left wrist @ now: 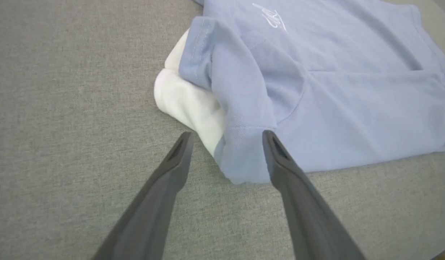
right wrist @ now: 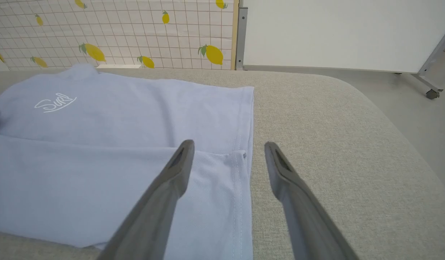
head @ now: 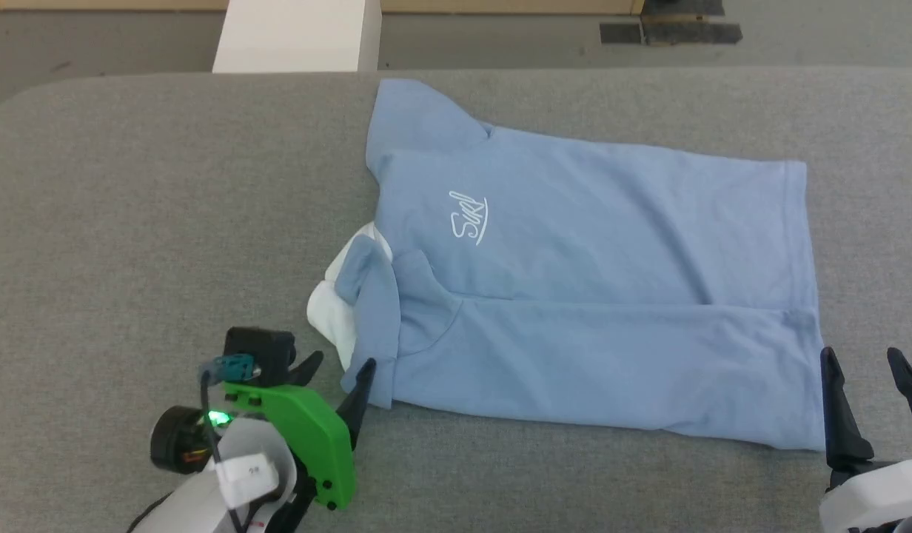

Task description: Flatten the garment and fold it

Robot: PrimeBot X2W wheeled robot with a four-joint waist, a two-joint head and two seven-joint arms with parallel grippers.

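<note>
Across the centre and right of the head view, the garment (head: 589,296) lies on the grey table (head: 130,222), lower side folded over. Left gripper (head: 343,360) and right gripper (head: 860,354) gape wide, holding nothing, at its lower corners. Each should probably pinch both layers and lift evenly, keeping the fold straight.

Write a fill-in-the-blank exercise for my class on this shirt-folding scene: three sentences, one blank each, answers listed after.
1. The garment lying on the grey table is light ____ in colour.
2. The script logo on its chest is ____.
3. The left gripper, at the collar end, and the right gripper, at the hem end, both have their jaws ____.

Missing words: blue; white; open.
</note>
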